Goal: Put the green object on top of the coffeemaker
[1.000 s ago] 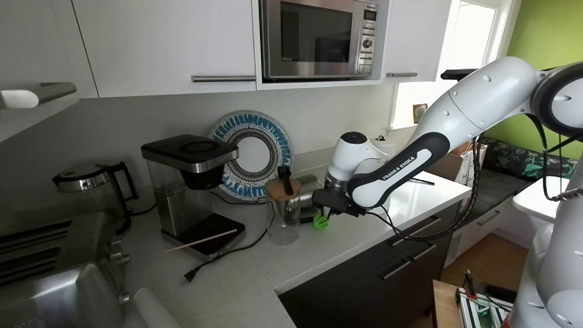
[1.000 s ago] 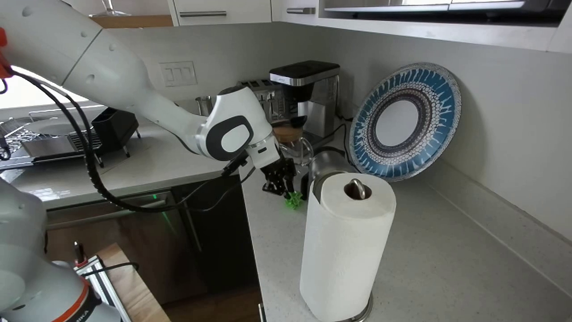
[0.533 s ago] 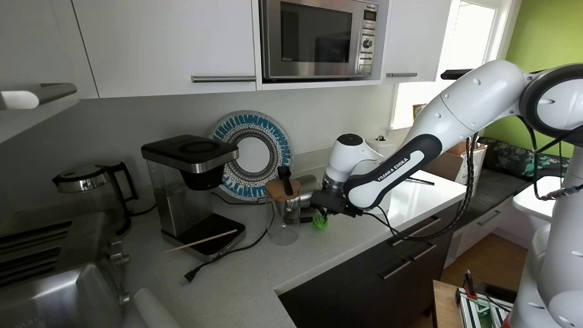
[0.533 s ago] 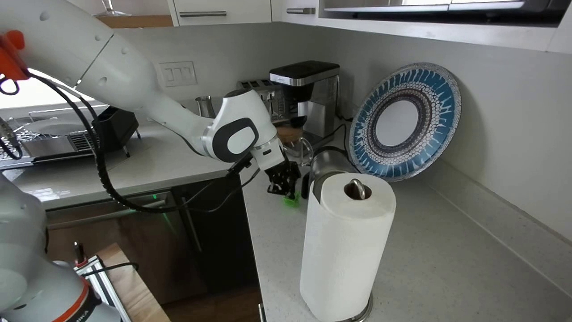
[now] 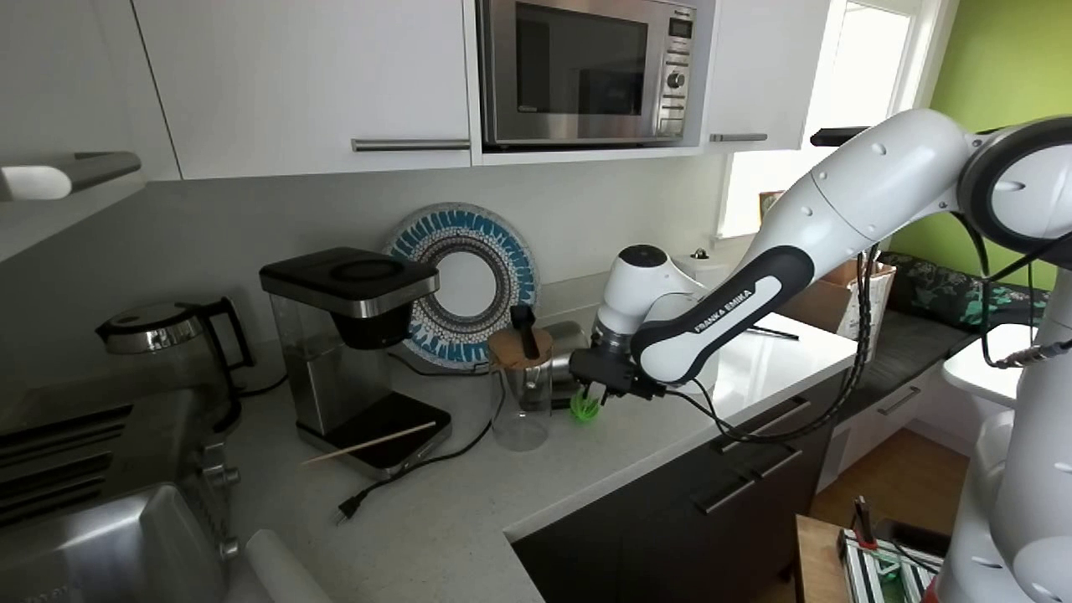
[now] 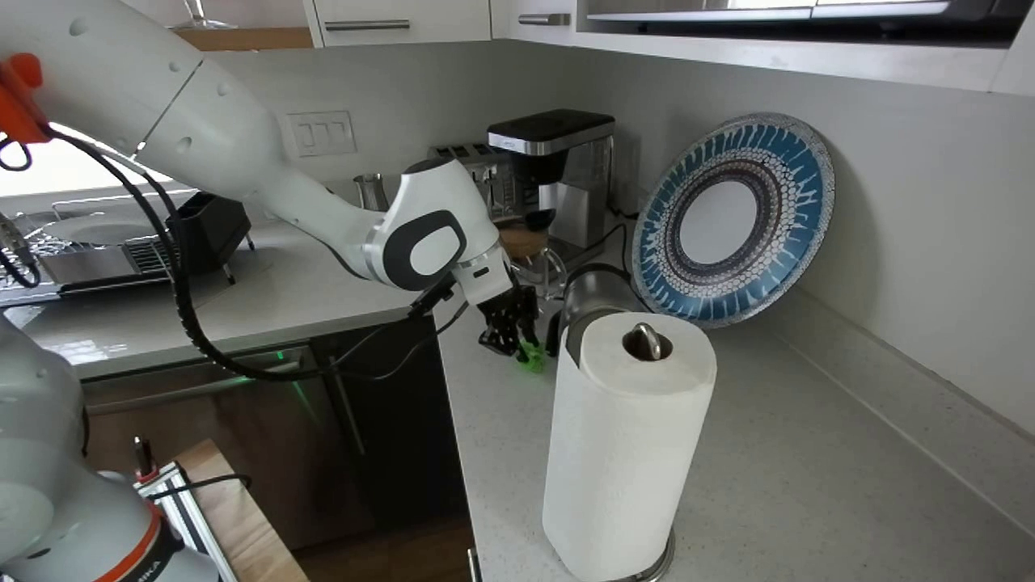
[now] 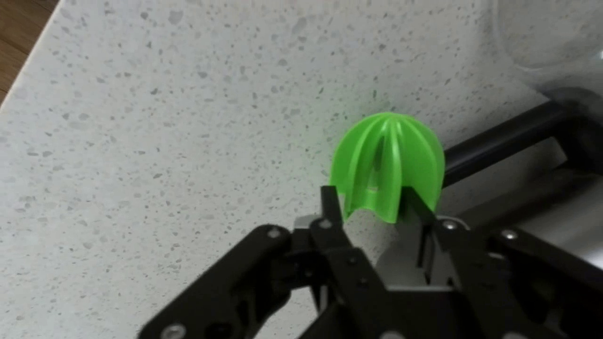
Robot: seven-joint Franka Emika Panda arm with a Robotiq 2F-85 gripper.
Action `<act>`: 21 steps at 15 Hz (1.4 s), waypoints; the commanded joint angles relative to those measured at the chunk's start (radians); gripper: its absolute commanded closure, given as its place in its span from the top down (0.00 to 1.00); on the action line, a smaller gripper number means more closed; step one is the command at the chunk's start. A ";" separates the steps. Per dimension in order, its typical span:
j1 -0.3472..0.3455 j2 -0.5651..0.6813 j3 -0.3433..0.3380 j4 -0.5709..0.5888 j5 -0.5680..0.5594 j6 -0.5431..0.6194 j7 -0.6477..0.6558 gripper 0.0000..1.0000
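Observation:
The green object [image 7: 388, 160], a small ribbed dome, is on the counter in the wrist view. It also shows as a small green lump in both exterior views [image 5: 584, 406] [image 6: 531, 356]. My gripper [image 7: 367, 190] is right at it, fingers partly apart, its near ribs between the tips. The right finger meets a rib; a thin sliver of counter shows beside the left. Whether the fingers clamp it is unclear. The gripper also shows in both exterior views [image 5: 596, 395] [image 6: 524, 352]. The coffeemaker [image 5: 347, 276], boxy with a flat black top, also shows at the back in an exterior view [image 6: 554, 129].
A clear jar with a cork lid [image 5: 519, 394] stands between the gripper and the coffeemaker. A metal jug [image 6: 598, 299] with a dark handle [image 7: 499, 141] is beside the green object. A paper towel roll [image 6: 631, 444] and a leaning round plate [image 6: 736, 218] are near.
My arm has moved very slightly across, at about the same height. The green object has shifted slightly with the fingers.

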 commanded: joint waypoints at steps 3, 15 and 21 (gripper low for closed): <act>0.022 -0.001 -0.015 -0.007 -0.012 -0.009 0.040 0.26; 0.027 -0.004 -0.011 -0.007 0.037 -0.016 -0.005 0.02; 0.109 -0.202 0.055 -0.114 0.380 -0.081 -0.437 0.02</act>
